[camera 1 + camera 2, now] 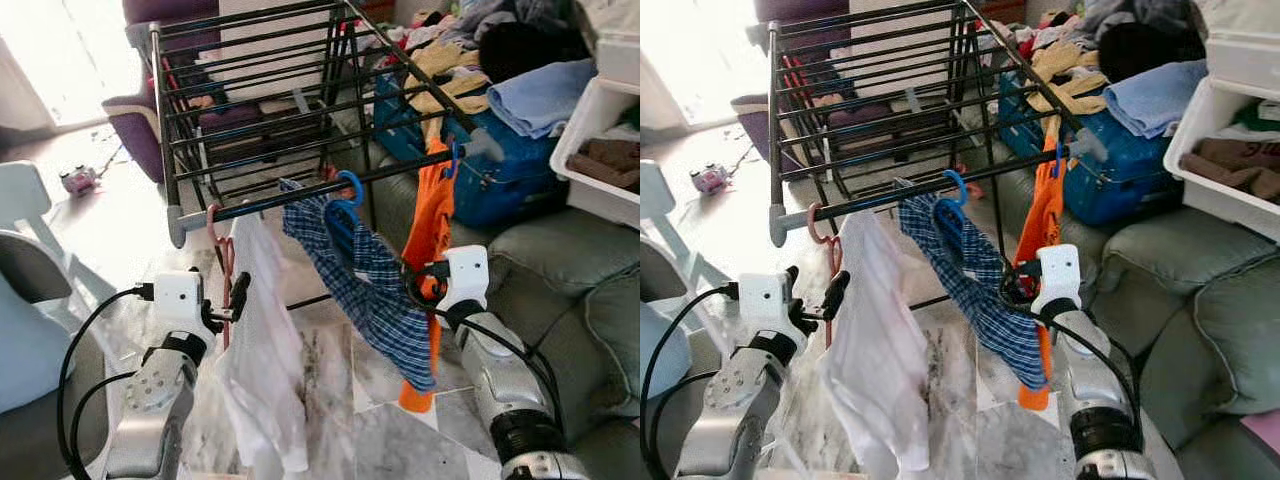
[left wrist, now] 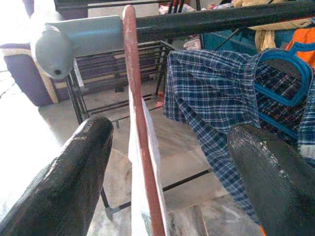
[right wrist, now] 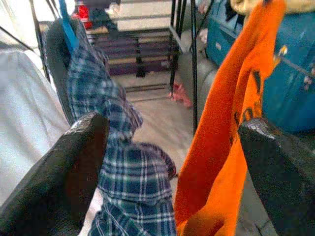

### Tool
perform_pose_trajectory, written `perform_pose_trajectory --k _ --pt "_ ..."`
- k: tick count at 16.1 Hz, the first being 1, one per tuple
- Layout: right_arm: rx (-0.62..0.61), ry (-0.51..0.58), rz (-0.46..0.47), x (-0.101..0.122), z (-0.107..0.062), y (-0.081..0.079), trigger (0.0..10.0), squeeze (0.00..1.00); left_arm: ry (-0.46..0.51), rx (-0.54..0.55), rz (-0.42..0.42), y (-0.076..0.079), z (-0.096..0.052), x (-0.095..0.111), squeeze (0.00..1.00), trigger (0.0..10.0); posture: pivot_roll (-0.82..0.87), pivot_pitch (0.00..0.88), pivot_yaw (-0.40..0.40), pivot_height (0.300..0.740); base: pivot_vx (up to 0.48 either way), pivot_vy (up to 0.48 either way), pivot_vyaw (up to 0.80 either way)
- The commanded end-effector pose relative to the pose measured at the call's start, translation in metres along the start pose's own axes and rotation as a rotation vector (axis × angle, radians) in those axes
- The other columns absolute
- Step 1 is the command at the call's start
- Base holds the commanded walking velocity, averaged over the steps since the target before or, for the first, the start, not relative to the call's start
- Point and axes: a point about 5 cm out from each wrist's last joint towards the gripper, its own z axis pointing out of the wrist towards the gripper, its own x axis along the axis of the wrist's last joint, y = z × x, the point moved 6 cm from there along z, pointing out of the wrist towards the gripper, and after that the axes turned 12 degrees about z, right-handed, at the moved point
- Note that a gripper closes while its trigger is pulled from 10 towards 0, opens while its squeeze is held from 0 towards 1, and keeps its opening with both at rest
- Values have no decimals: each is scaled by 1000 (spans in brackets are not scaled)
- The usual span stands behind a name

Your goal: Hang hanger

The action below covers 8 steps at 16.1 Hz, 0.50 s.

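Observation:
A pink hanger [image 1: 224, 255] with a white garment [image 1: 265, 350] is hooked over the front rail [image 1: 290, 199] of the black drying rack [image 1: 260, 90], close to the rail's grey end cap [image 2: 54, 49]. My left gripper [image 1: 231, 300] is open just below the hook, with the hanger's pink neck [image 2: 140, 147] between its fingers [image 2: 74, 177] and touching neither. To the right on the same rail hang a blue hanger [image 1: 346, 205] with a plaid shirt [image 1: 380, 290] and an orange garment [image 1: 432, 215]. My right gripper [image 1: 412, 283] is open, low between those two garments.
A grey-green sofa [image 1: 570, 290] fills the right side, with a blue case [image 1: 505, 185], a white bin [image 1: 600, 130] and piled clothes [image 1: 480, 50] behind the rack. A purple chair [image 1: 140, 125] stands at the back left and a pale chair [image 1: 25, 300] at the near left.

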Motion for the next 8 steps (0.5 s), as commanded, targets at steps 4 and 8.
perform_pose_trajectory --k 4,8 --pt "30 -6 7 4 0 -16 10000 1000 3 11 10 0 8 2 0 10000 -95 0 58 740 -288 0 0" --pt "40 -11 13 5 0 -21 10000 1000 6 2 13 3 10 3 0 10000 -90 0 57 740 -348 0 0"
